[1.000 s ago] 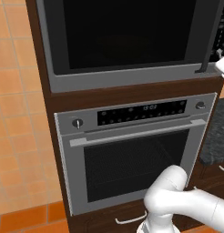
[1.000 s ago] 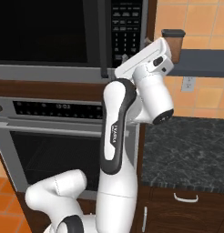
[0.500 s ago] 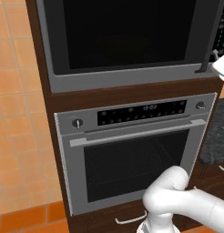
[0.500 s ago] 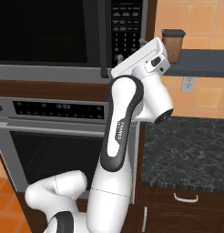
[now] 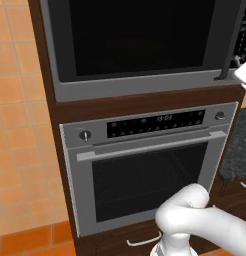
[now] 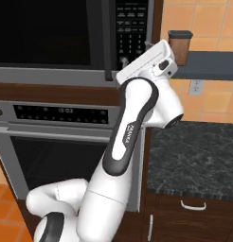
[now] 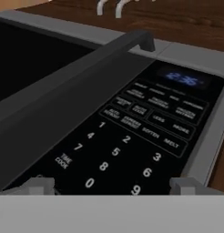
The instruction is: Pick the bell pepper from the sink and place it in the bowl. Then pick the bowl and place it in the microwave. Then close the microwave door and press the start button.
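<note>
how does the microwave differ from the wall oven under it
The microwave sits above the wall oven in the same dark wood column. The microwave door is plain dark glass in a grey frame, while the oven has a steel front with a windowed door. The microwave's keypad runs as a strip down its right side; the oven's display runs across its top, between two knobs. Both doors are shut.

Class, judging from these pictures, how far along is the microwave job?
Done: the microwave door looks shut, flush in its frame; whether the bowl is inside cannot be seen through the dark glass. In hand: the open gripper is at the keypad. Left: pressing start.
</note>
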